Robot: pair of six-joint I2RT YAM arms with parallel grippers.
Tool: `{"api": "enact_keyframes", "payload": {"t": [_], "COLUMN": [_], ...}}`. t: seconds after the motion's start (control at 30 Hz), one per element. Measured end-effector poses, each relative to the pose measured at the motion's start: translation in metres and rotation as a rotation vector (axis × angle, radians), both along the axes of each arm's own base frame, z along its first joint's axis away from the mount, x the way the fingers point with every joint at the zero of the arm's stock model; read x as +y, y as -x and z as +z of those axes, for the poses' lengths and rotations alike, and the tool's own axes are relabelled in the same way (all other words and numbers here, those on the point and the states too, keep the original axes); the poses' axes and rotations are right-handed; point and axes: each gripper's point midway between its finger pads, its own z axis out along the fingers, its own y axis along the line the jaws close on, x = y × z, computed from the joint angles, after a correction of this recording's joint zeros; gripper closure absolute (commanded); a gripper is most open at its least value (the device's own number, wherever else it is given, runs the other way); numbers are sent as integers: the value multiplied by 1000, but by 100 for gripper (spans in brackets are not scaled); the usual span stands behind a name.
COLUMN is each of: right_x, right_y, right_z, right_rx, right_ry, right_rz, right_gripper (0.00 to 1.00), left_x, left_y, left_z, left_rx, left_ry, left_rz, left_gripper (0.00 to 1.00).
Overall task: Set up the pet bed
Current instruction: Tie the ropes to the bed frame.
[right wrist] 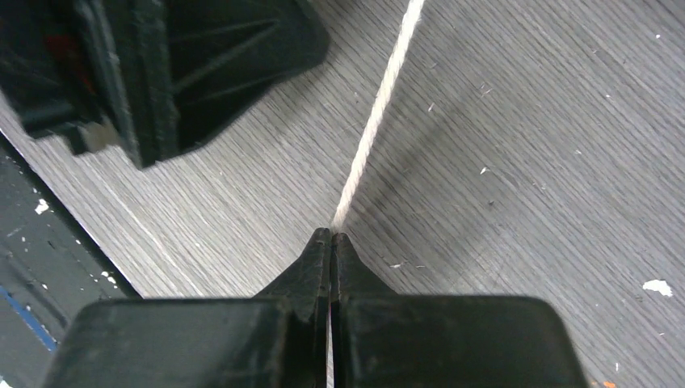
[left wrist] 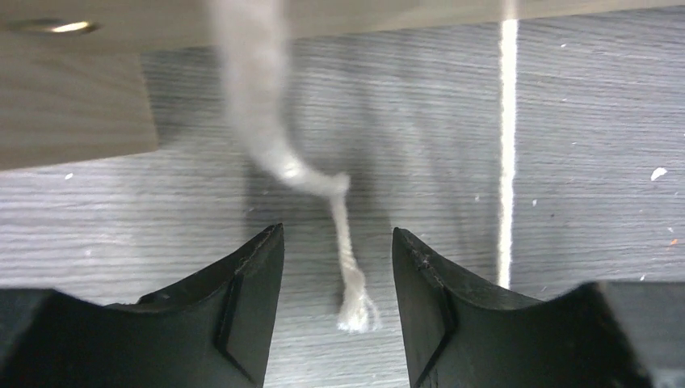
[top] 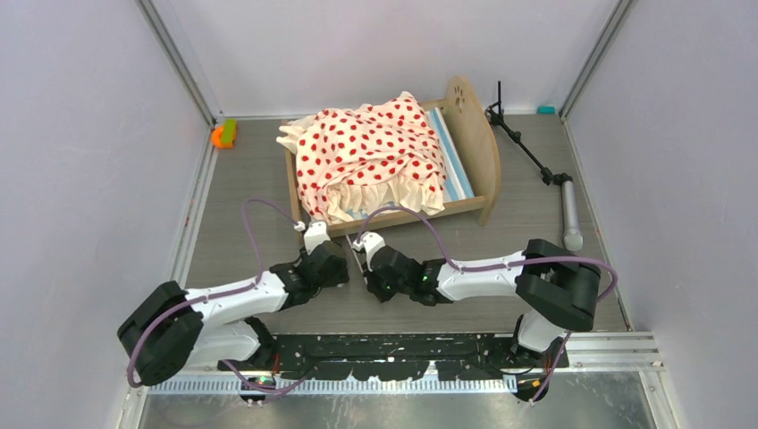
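At mid-table, toward the far wall, the pet bed [top: 474,134] is seen, its polka-dot bedding [top: 366,152] heaped over the mattress. Just before its near rail 2 grippers are stationed: the right gripper [right wrist: 331,234] is clamped on a thin white string [right wrist: 380,97], while the left gripper [left wrist: 335,242] is spread, a frayed cord end [left wrist: 349,279] lying ungripped between its fingers [left wrist: 250,299].

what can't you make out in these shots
Top view: blue-white striped mattress, mostly hidden under the cream red-dotted ruffled bedding.
Right wrist view: thin white cord vanishes inside the shut right pincer; far end off the top edge.
Left wrist view: frayed cream cord, upper part blurred.
Top view: small orange-green object, too small to identify.
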Motion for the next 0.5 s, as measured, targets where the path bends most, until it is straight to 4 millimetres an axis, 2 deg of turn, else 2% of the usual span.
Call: {"api": "enact_keyframes", "payload": {"t": [0.13,0.27,0.5], "right_x": [2,2,-2], "right_y": [1,2,2], "right_z": [2,3,5], "right_rx": [12,17,29], "right_ry": [-16,-25,-44], "right_rz": [-14,-20,-52], "right_gripper": [100,99,100], "left_x": [-13,-23,-23], "left_y": [-6,-8,-5], "left_z": [0,-2,-6], "left_rx": [-11,-13,-24], "left_ry": [-2,-61,-186], "left_rz": [-4,-13,32], "left_gripper": [62,68,96]}}
